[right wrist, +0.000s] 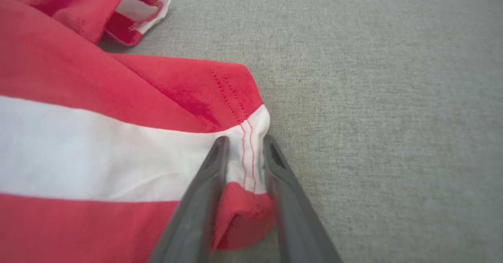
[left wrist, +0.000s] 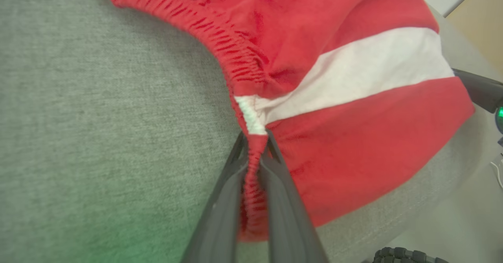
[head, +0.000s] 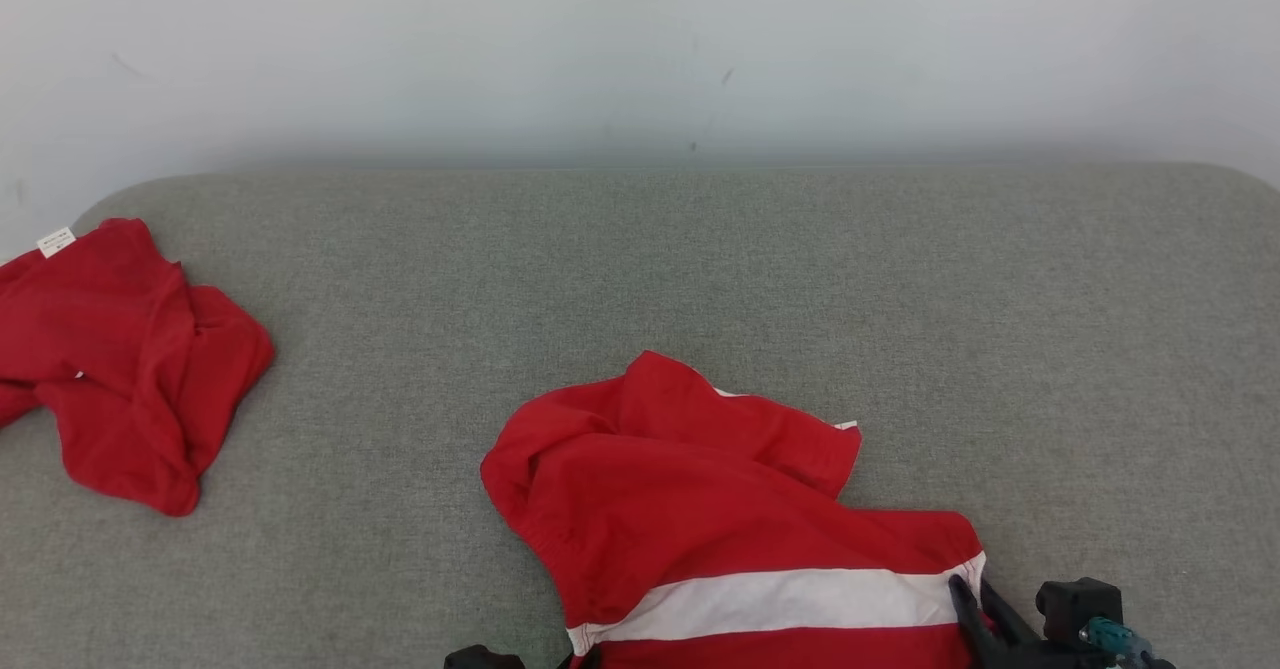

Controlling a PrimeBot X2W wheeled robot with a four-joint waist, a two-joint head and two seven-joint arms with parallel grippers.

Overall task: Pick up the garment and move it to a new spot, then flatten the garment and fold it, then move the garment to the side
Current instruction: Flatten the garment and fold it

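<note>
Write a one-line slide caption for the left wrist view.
Left tool pinches the elastic edge of the red garment with white stripe, on the grey surface.

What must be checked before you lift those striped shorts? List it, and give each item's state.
1. The left gripper pinches the elastic waistband of the shorts: ok.
2. The right gripper has the stitched hem between its fingers: ok.
3. The two grips sit at opposite ends of the white stripe: ok.
4. Shorts lying flat: not ok, they are crumpled, with one leg folded over.
5. The other red garment lies apart from the shorts: ok.
6. Room on the grey surface beyond the shorts for a new spot: ok.
</note>
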